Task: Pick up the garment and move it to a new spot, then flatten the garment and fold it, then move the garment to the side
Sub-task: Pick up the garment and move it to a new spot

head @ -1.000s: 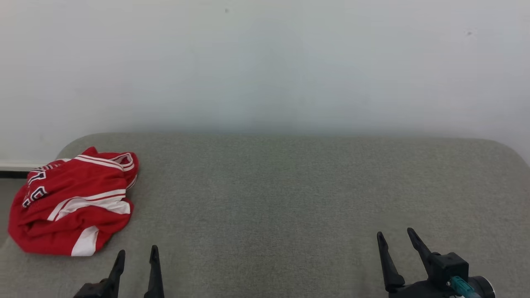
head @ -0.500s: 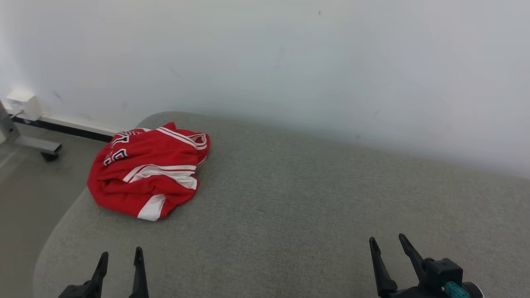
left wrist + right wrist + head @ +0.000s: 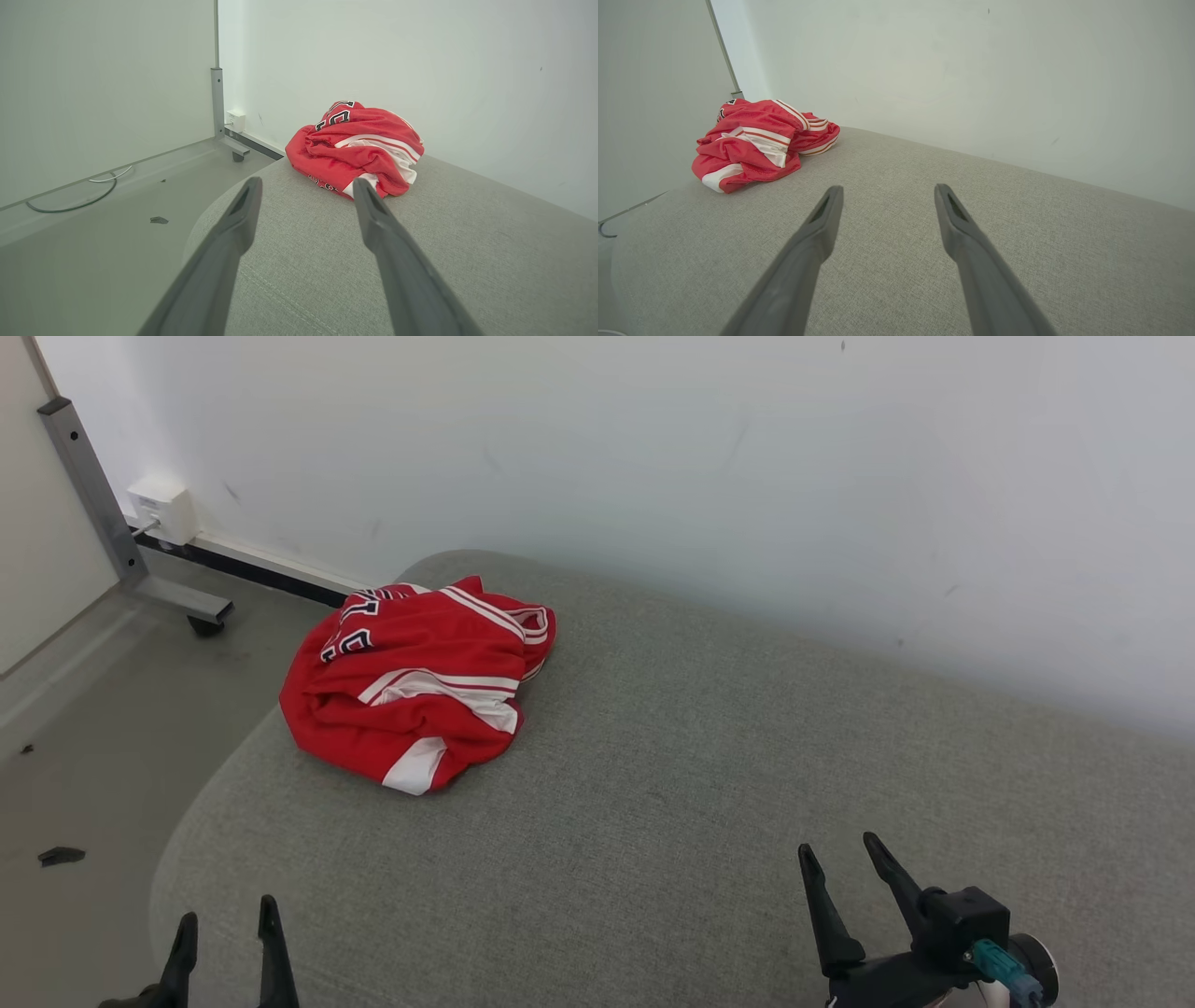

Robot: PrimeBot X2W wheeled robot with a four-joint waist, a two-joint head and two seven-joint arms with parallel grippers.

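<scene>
**Red jersey heaped at the cushion's left end, both grippers wide and empty**

The crumpled red mesh jersey with white stripes and dark lettering [image 3: 415, 686] lies left of centre in the head view, bunched near the rounded left end of the grey woven-fabric cushion [image 3: 672, 803]. It sits close to that edge and to the back one, folded over itself, so no hem or shoulder lies flat. That probably explains why the task begins with carrying it to roomier ground.

The left gripper [image 3: 228, 917] shows at the lower left, jaws spread to their widest and holding nothing. In its wrist view the jersey appears just beyond and between the fingertips, so this arm looks best lined up for the pick. The right gripper [image 3: 838, 849], at the lower right, is equally wide open and empty, well apart from the garment. Bare cushion stretches ahead of it, a likely place for flattening.

Nothing stands on the cushion between either gripper and the jersey. A plain white wall [image 3: 653, 457] runs along the top of the frame. At the upper left a grey metal post on a castor foot [image 3: 89, 476] stands beside a small white wall box [image 3: 163, 509]. A dark scrap [image 3: 61, 855] lies on the grey floor [image 3: 103, 709] at lower left. The drop to that floor beside the jersey is the main hazard, in my judgement.
</scene>
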